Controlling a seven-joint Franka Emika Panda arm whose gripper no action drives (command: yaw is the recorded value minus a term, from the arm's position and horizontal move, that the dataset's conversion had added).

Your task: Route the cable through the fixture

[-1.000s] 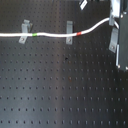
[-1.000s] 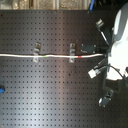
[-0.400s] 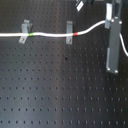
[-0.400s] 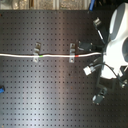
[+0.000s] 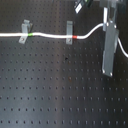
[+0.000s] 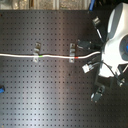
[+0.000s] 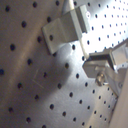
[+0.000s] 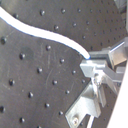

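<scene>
The white cable [image 5: 50,36] stretches across the black perforated board. It passes the left fixture clip [image 5: 24,31], with its green band [image 5: 31,35] just beyond. It then passes the second clip [image 5: 69,31], which has the red band [image 5: 75,37] beside it. From there the cable rises in a curve to my gripper [image 5: 108,31], which is shut on it. In the second exterior view the same cable [image 6: 20,55] runs past both clips [image 6: 36,51] [image 6: 73,51] to the white arm [image 6: 117,40]. The second wrist view shows the cable [image 8: 45,35] ending at my fingers [image 8: 100,60].
A bracket [image 7: 65,27] shows close to the fingers in the first wrist view. A small blue object [image 6: 2,90] lies at the second exterior view's left edge.
The arm has moved toward the first exterior view's left, carrying the cable end closer to the second clip. The cable's free curve has shortened.
</scene>
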